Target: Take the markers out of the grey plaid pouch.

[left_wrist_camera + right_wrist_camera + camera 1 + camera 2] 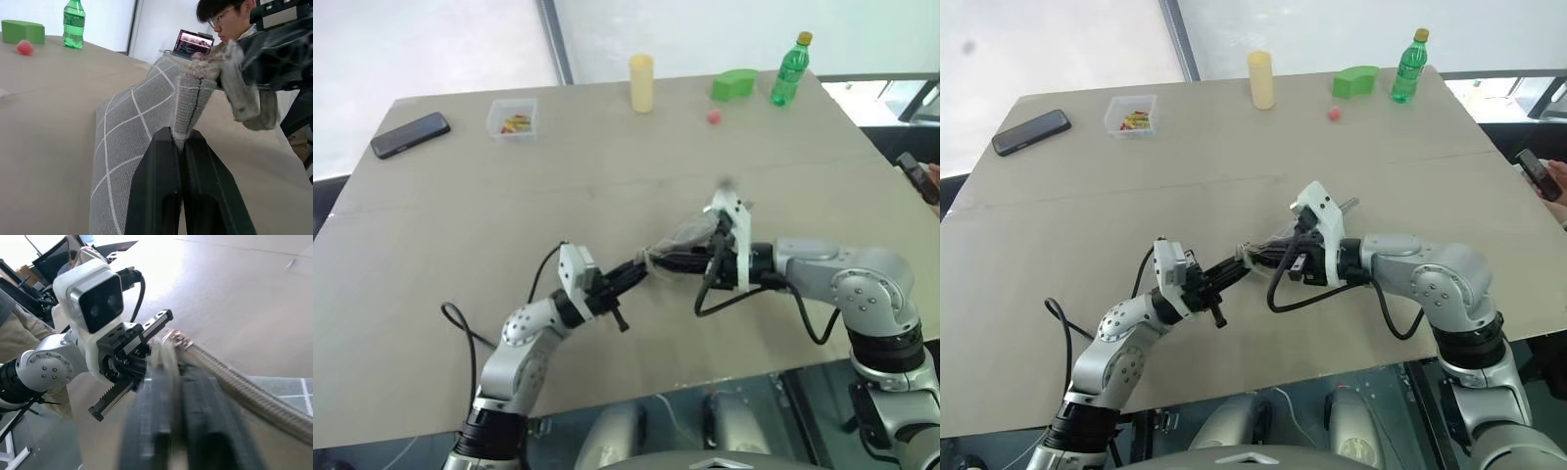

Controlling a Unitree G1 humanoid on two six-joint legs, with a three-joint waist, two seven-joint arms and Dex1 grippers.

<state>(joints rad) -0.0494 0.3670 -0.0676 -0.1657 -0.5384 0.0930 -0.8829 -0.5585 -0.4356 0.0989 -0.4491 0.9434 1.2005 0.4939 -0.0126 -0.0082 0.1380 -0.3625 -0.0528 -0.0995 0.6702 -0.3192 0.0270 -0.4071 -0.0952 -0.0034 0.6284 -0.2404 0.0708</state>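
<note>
I've got the grey plaid pouch [680,240] hanging in the air between both arms, just below centre of the left eye view, above the table [460,225]. The left gripper [638,267] has its fingers pressed together on one end of the fabric; in the left wrist view the black pads [166,171] pinch a fold of the grid cloth. The right gripper [697,255] comes in from the right of the frame and its fingers are drawn together at the pouch's other end, as far as I can tell on the fabric near the mouth; the right wrist view is too smeared there to be sure what they bite.

Key relation: the pouch's long axis runs lower left to upper right in the frame, strung from one gripper to the other, so both ends are held. The right gripper is at the end where I judge the opening to be. Markers: can't see either, presumably inside. My guess is the next move needs the mouth spread or tipped down while the left gripper anchors the far end; risk is cloth slipping from either pinch.
</note>
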